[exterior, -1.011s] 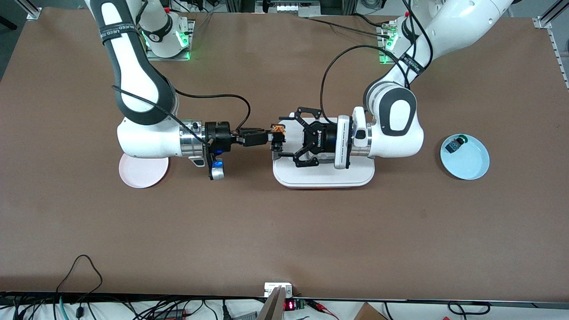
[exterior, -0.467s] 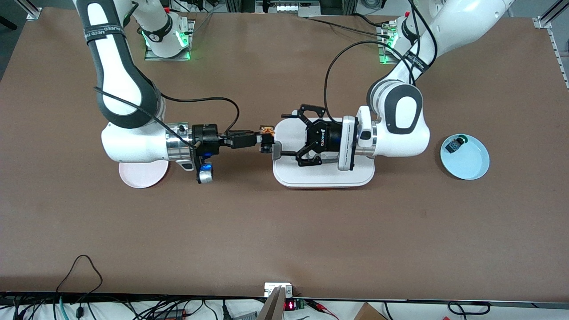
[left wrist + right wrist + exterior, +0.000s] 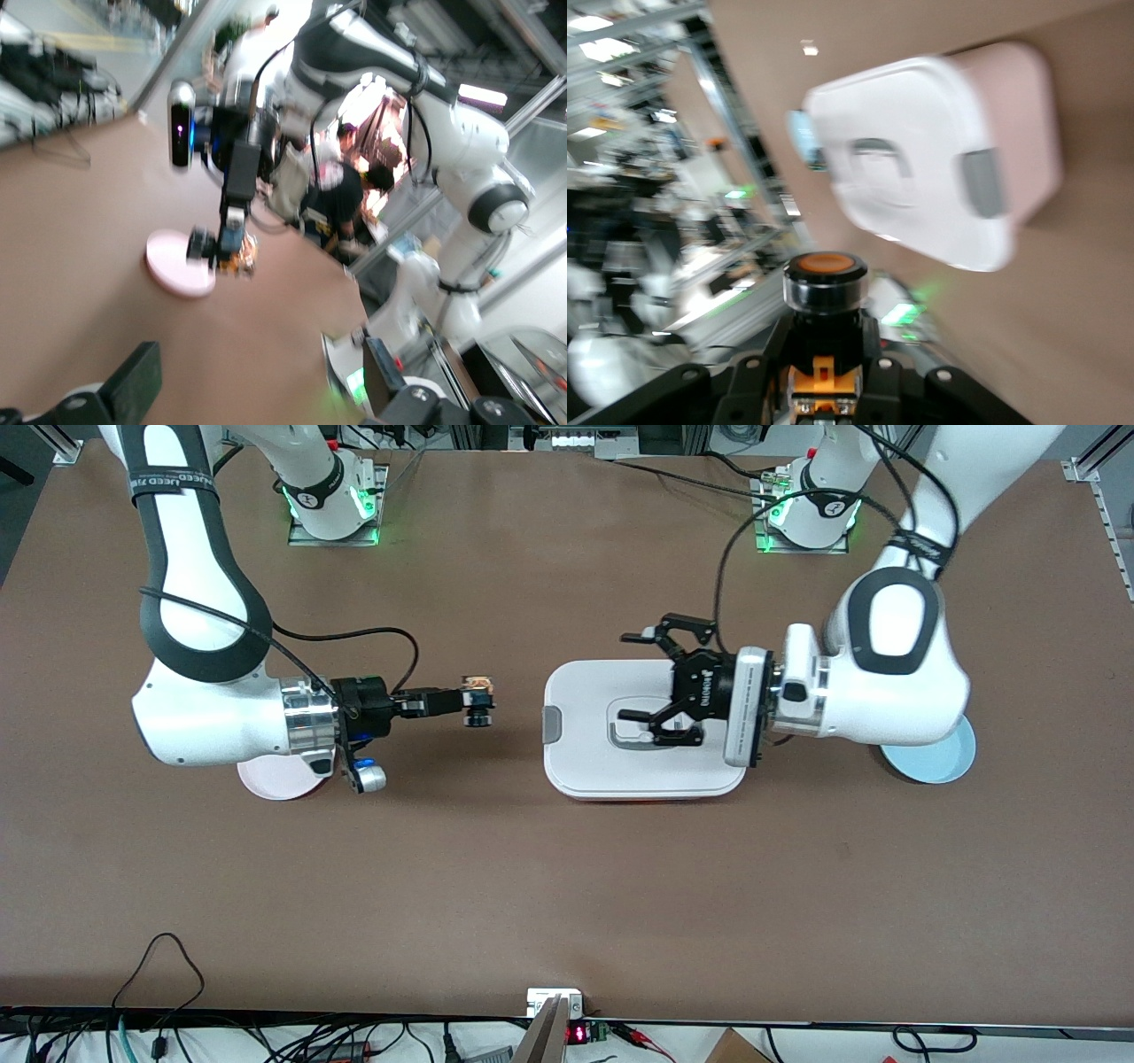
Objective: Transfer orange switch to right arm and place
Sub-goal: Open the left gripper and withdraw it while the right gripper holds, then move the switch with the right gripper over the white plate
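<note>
Brown worktop. White lidded box at centre; left claw spread wide, empty, above it. Right claw at box's 9 o'clock, over bare worktop, clamping orange switch.

Brown table, cables along edge

Box sits mid-table. Left gripper hangs over the box, fingers spread, holding nothing. Right gripper is over bare table at the box's 9 o'clock, well apart from it, clamped on the switch. One plate lies under the right arm's wrist, toward that arm's end; another plate lies at the box's 3 o'clock, partly under the left arm.
</note>
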### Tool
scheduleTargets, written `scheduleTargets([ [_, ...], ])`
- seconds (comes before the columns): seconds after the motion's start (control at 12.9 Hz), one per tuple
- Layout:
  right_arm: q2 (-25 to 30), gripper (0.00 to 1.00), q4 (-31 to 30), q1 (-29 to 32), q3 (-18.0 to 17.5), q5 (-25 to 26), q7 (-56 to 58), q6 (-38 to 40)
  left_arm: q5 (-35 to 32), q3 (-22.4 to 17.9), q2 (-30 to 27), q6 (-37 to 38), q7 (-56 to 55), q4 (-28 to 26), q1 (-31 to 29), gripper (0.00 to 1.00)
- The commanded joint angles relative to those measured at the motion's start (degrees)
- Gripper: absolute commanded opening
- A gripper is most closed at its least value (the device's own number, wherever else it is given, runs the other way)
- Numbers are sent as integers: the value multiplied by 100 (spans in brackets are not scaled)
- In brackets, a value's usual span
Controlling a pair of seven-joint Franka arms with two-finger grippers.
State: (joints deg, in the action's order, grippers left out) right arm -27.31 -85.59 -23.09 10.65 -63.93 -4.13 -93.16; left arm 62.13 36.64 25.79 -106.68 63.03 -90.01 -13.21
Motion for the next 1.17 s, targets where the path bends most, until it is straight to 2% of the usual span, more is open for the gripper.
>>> scheduleTargets([
  [0.0,24,0,270,164,-36,1193,367,341,-1102,10,-197,882,-1367,438,-173,100],
  [0.23,68,0,306,453,-36,2600,1174,482,-2552,-8,-215,2261,-2897,1150,-199,100],
  [0.54,348,0,288,613,-19,4674,1678,685,-3942,-26,-224,3660,-4323,1433,-234,100],
  [0.62,445,0,288,595,-27,5088,1687,667,-4285,-8,-224,3889,-4543,1433,-356,100],
  [0.78,542,0,210,569,-10,5521,1757,545,-5145,10,-250,4241,-5070,1520,-402,100],
  [0.86,691,0,-130,551,-1,5671,1783,205,-5689,18,-294,4443,-5368,1773,-384,100],
  [0.93,1014,0,-786,560,-10,5916,1801,-416,-6268,44,-303,4532,-5667,1907,-349,100],
  [1.09,1578,0,-2096,595,-10,6015,2178,-1691,-7123,45,-355,4498,-5933,1960,-235,100],
])
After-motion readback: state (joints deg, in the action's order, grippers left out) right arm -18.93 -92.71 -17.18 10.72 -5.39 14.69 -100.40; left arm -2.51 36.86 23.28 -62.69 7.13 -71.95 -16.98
